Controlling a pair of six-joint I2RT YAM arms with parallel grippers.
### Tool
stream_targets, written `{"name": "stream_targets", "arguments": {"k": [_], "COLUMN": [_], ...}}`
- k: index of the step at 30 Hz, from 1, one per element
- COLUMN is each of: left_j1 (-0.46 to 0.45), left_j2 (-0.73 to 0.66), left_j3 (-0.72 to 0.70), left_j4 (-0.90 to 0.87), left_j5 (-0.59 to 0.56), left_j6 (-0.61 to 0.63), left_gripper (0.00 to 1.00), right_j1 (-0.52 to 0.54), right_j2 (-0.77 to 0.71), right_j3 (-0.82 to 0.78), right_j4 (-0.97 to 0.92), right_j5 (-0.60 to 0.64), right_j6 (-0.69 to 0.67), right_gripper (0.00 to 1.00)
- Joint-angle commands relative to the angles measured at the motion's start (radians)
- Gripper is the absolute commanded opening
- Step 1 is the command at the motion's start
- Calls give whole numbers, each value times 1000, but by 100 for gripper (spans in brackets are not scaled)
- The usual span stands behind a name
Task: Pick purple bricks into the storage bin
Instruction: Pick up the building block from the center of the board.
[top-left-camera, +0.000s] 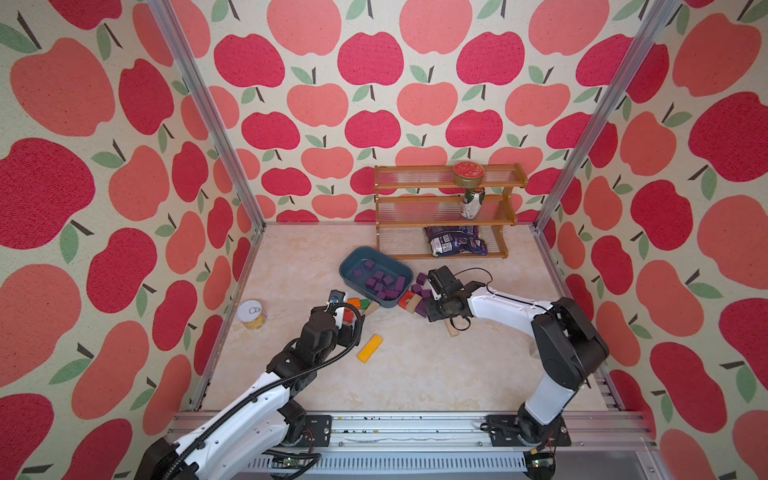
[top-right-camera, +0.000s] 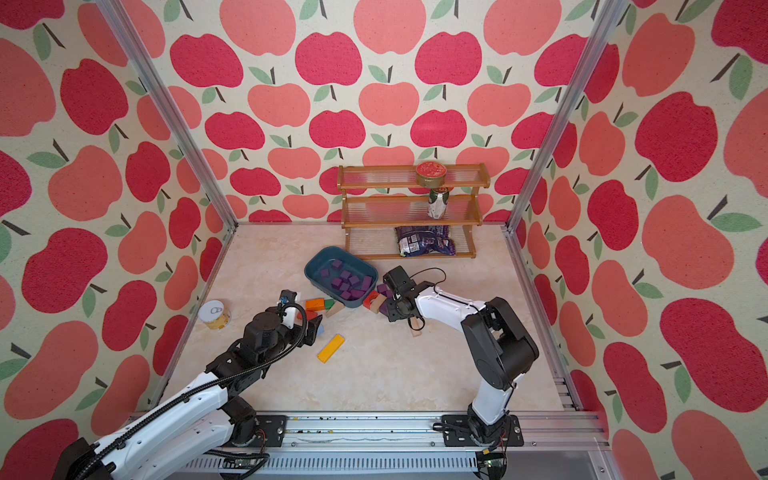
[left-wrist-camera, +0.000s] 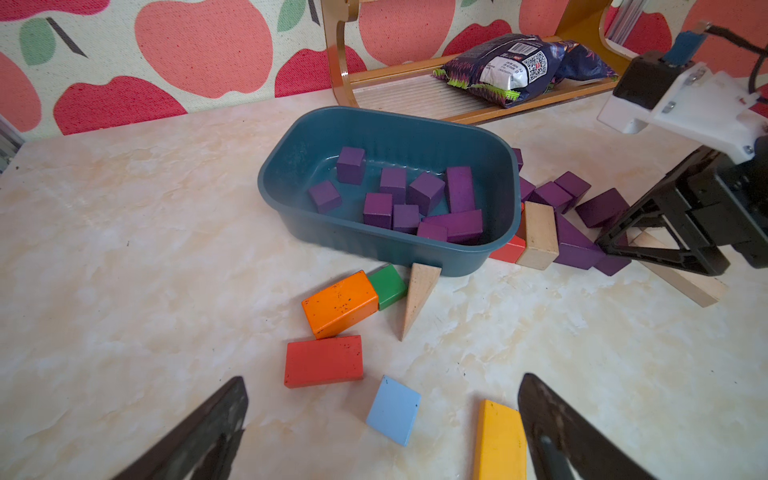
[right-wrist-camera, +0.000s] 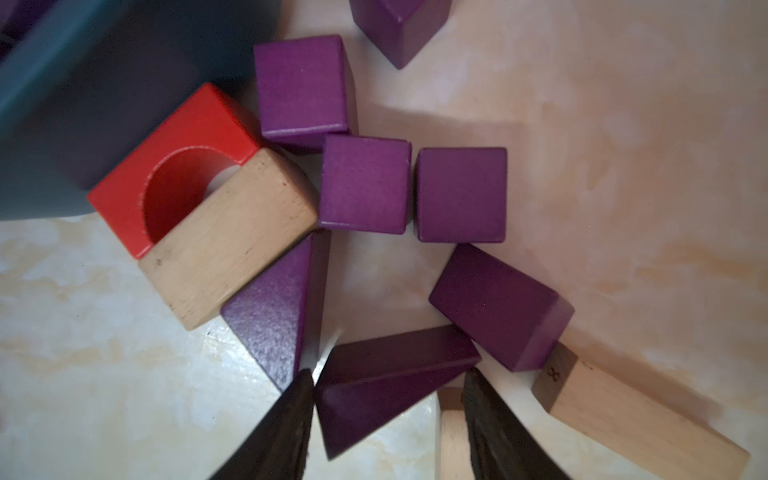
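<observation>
The teal storage bin (top-left-camera: 352, 266) (left-wrist-camera: 286, 166) sits mid-table with several purple bricks (top-left-camera: 384, 283) (left-wrist-camera: 415, 195) inside. More purple bricks (top-left-camera: 419, 282) (left-wrist-camera: 559, 195) (right-wrist-camera: 365, 183) lie loose on the table just past its right end. My right gripper (top-left-camera: 429, 309) (right-wrist-camera: 388, 374) is down in that pile. Its jaws stand partly open on either side of a purple wedge (right-wrist-camera: 382, 395); one finger is against it and a gap shows at the other. A second purple wedge (right-wrist-camera: 278, 307) lies beside it. My left gripper (top-left-camera: 351, 328) (left-wrist-camera: 383, 380) hangs wide open over the table in front of the bin, holding nothing.
A red arch block (right-wrist-camera: 174, 166), tan blocks (right-wrist-camera: 232, 245) and a long tan block (right-wrist-camera: 623, 415) mix with the loose bricks. Orange (left-wrist-camera: 340, 303), green (left-wrist-camera: 388, 284), red (left-wrist-camera: 324, 361), light-blue (left-wrist-camera: 395, 409) and yellow (left-wrist-camera: 498, 440) blocks lie before the bin. Wooden rack (top-left-camera: 449, 208) behind; can (top-left-camera: 252, 315) at left.
</observation>
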Motion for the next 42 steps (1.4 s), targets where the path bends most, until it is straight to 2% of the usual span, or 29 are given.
{"name": "stream_targets", "arguments": {"k": [1,11,18,24,34,37,42], "left_j1": [7,12,14,13,14,14,16], "left_j2": [9,14,17,13,8,8,10], "left_j3": [-5,-5,-5,-5,-5,-5,-5], "left_j4": [9,12,14,12,11,10,8], "left_j5": [14,15,20,20,22,22,21], "left_j6": [-18,-22,-23,-23,-25,-26,-26], "left_gripper": [99,99,100,99,99,99,99], "right_j1": [-8,-25,-27,-44,-44,-45,-45], "right_j2": [9,-26,-22,-20,42,52,66], "right_j3": [24,-20,-19,-24,41,56,77], "right_j4": [-55,-51,-24,34,4,-2,-16], "right_j5": [35,51,-10,-124,-107,-94,-87], "right_j6": [-26,-24,-34,9,13,12,7], "right_gripper": [59,57,57,57,56,54,45]}}
